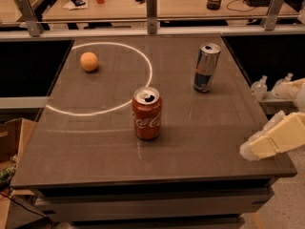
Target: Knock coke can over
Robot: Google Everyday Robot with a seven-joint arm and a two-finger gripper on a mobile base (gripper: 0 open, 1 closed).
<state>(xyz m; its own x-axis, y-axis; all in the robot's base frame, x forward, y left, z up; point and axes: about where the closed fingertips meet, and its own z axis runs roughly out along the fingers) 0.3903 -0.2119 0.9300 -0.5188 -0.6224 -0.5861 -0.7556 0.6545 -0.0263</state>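
The coke can [147,114] is a short red can with white script and a silver top. It stands upright near the middle of the dark table [95,142], just outside the white circle line. My gripper [259,147] is a cream-coloured piece at the table's right front edge, low over the surface. It is well to the right of the can and apart from it, and holds nothing that I can see.
A taller blue-and-silver can [206,67] stands upright at the back right. An orange [89,61] lies inside the white circle [143,87] at the back left. A metal rail [151,13] runs behind the table. A cardboard box [12,137] sits on the floor at left.
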